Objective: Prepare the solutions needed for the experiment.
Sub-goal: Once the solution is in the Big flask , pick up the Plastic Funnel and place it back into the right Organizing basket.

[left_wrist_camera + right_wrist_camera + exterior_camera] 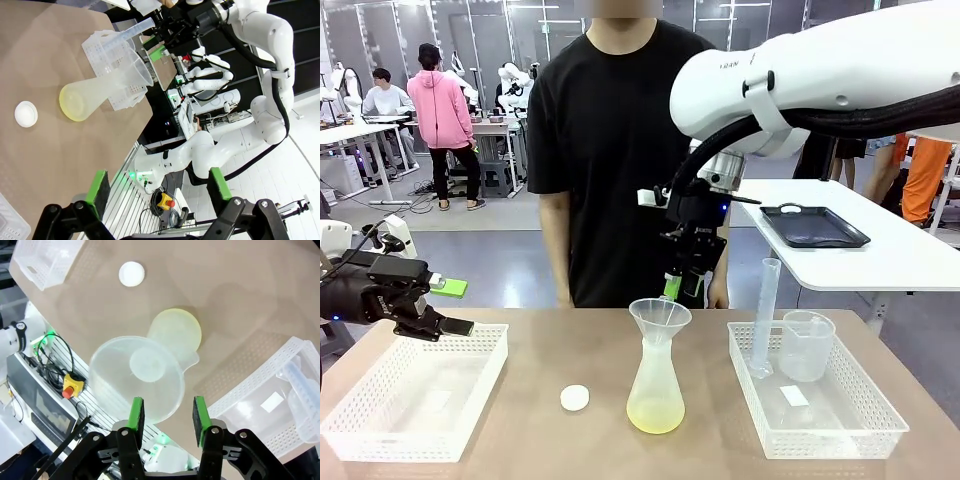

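Front view: yellow solution [655,413] in flask [655,375] bottom, mid table [540,360], funnel [660,312] on top; R gripper [682,290] just above funnel, jaws apart, empty; L gripper [455,307] jaws spread wide near L basket [380,420]

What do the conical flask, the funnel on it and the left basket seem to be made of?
Flask: probably plastic, whitish and frosted; the yellow liquid shows through cloudily. Funnel: likely the same translucent plastic, matte with no glassy shine. Left basket: white plastic, judging by its moulded grid walls.
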### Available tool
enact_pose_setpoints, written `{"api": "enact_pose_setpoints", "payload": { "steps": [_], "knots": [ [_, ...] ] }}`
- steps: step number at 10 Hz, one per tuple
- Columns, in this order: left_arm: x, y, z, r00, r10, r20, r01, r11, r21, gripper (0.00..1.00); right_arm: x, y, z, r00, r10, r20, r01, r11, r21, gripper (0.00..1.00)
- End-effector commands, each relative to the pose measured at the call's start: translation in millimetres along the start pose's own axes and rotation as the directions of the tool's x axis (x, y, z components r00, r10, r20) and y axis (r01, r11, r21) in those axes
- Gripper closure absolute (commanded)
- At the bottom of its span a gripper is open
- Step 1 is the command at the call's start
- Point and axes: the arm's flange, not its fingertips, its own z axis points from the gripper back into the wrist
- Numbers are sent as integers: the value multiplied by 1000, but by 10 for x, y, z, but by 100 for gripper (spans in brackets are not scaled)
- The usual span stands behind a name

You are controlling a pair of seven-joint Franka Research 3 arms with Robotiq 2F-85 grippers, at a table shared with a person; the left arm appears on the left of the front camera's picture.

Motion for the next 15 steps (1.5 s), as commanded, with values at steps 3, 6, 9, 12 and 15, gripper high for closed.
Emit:
{"api": "enact_pose_setpoints", "payload": {
  "steps": [3, 6, 9, 12, 15],
  "knots": [
    [-20, 9, -2, 1000, -19, -7, 19, 1000, -10, 0, 37, -62, -215, 1000, -20, -6, 20, 1000, 17, 49],
    [-20, 9, -2, 1000, -19, -7, 19, 1000, -10, 0, 53, -45, -330, 999, -30, -37, 32, 998, 50, 49],
    [-20, 9, -2, 1000, -19, -7, 19, 1000, -10, 0, 54, -52, -413, 999, -44, -24, 46, 994, 95, 49],
    [-20, 9, -2, 1000, -19, -7, 19, 1000, -10, 0, 13, -90, -431, 996, -90, -3, 90, 987, 135, 71],
    [-20, 9, -2, 1000, -19, -7, 19, 1000, -10, 0, -23, -107, -448, 995, -103, -7, 103, 987, 125, 100]
  ]
}}
